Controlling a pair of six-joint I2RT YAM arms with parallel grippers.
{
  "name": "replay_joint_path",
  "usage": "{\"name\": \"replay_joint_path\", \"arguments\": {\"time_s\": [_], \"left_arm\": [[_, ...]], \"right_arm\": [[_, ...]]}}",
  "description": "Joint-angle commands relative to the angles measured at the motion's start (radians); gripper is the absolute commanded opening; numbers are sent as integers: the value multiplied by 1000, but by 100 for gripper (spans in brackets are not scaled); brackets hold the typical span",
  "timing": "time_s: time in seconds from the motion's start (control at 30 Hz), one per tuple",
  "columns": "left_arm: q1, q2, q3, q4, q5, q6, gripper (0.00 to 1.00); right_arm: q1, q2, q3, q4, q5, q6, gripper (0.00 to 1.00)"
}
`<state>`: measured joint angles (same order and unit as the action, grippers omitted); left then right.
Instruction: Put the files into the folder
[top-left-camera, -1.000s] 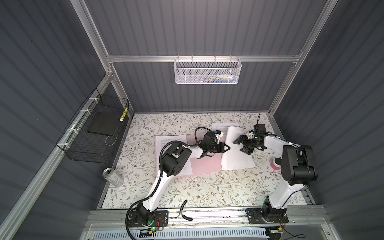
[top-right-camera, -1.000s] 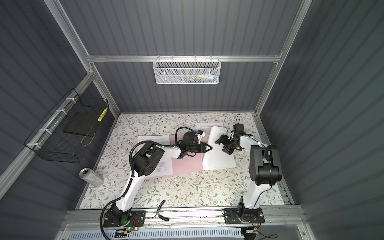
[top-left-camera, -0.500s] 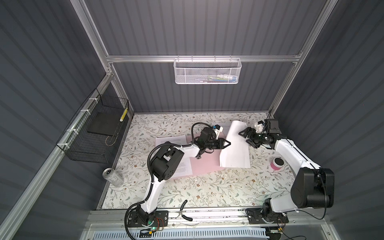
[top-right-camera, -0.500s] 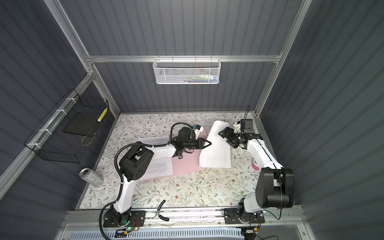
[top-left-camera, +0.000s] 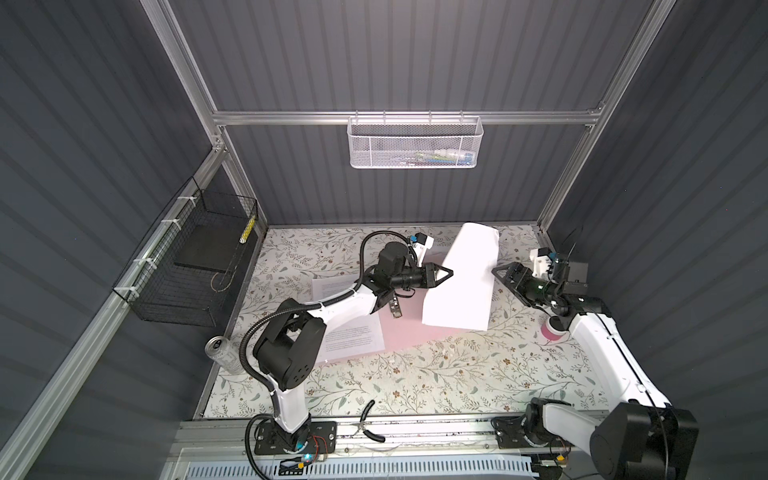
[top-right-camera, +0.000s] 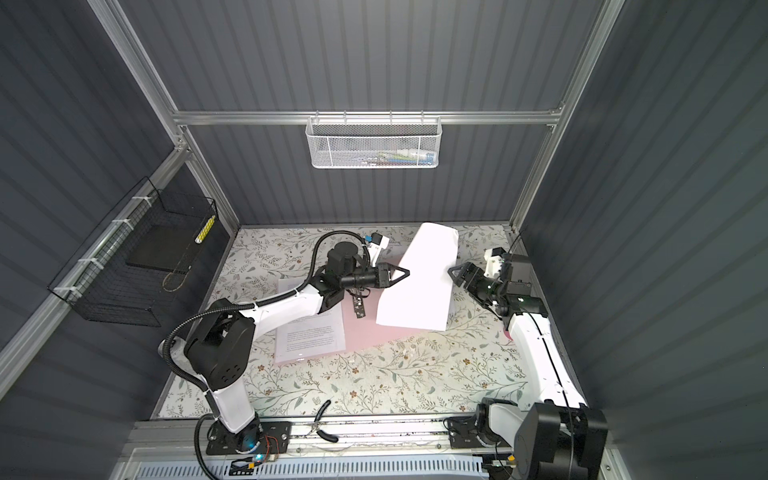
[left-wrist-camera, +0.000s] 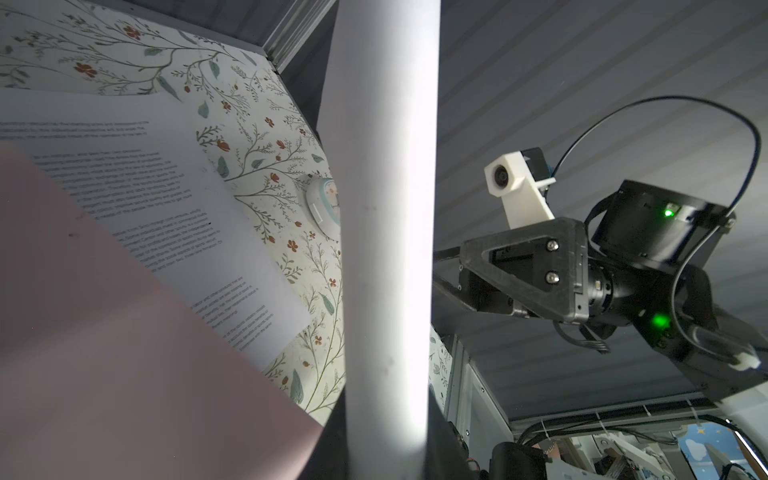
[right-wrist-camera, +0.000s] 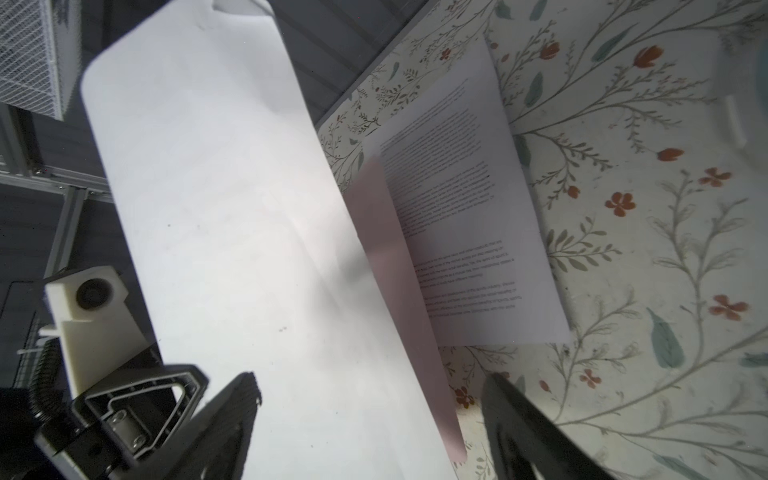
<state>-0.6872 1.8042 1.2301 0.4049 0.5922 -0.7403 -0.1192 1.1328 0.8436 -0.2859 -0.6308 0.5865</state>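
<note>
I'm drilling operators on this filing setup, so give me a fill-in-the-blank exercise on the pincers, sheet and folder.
Of the left pincer and the right pincer, the one with jaws wide open is the ____.
The raised white sheet stands ____ the two pincers.
The flat folder is pale ____.
The mesh basket hangs on the ____ wall.
Missing words: right; between; pink; back.

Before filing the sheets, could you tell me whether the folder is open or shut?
Open: the folder shows its pink inside, spread flat.
</note>
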Motion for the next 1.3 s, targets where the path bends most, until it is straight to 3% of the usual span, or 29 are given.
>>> {"name": "replay_joint_path", "arguments": {"time_s": [0.0,0.2,0.6,0.73,0.77,0.8,0.87,0.93,1.0,1.07,1.17,1.23,1.27], "left_arm": [[21,-48,-31,43,39,-45,24],[32,-54,-90,250,101,-225,24],[34,-36,-106,390,133,-334,24],[37,-28,-104,384,131,-334,24],[40,-27,-109,382,129,-333,24],[43,-25,-112,382,125,-333,24],[50,-20,-116,383,122,-336,24],[64,-13,-126,384,118,-339,27],[87,-18,-150,372,101,-336,42],[126,-27,-192,349,76,-318,44],[201,-40,-246,296,41,-297,72],[257,-60,-281,242,15,-275,99],[285,-75,-292,195,4,-248,99]], "right_arm": [[0,-5,-52,100,-149,2,86],[0,-8,-100,162,-193,-2,86],[6,-2,-160,365,-333,103,85],[10,0,-180,475,-399,182,77],[13,-1,-185,495,-413,197,72],[19,0,-186,509,-427,207,61],[30,4,-183,509,-430,217,0],[32,-4,-190,512,-411,232,0],[38,-8,-179,479,-378,234,0],[52,-8,-152,431,-340,222,0],[105,-8,-62,265,-242,136,0],[156,10,10,140,-140,74,0],[185,26,60,58,-63,36,0]]}}
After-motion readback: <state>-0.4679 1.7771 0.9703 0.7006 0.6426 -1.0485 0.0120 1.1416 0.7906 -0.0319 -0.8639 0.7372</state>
